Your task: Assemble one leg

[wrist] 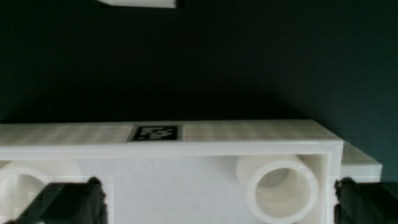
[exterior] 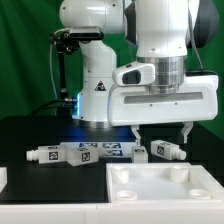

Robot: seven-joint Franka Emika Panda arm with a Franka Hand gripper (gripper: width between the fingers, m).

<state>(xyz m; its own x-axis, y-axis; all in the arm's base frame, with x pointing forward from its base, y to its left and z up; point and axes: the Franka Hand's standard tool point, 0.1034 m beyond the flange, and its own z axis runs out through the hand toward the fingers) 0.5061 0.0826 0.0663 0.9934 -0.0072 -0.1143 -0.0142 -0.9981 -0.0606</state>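
Note:
Several legs lie on the black table in the exterior view: one [exterior: 166, 150] below my gripper, and others [exterior: 84, 153] in a row toward that view's left. My gripper [exterior: 163, 134] hangs open and empty above the nearest leg and the back edge of the large white panel [exterior: 165, 196]. In the wrist view the gripper [wrist: 217, 205] is open, with dark fingertips [wrist: 71, 203] on either side of the panel [wrist: 125, 160], which shows a tag sticker [wrist: 160, 131] and a round socket [wrist: 281, 188]. No leg is clear in the wrist view.
The robot base [exterior: 95, 95] stands at the back of the table. A white edge [exterior: 3, 180] shows at the exterior view's left. A small white piece [wrist: 143, 3] lies at the far side of the wrist view.

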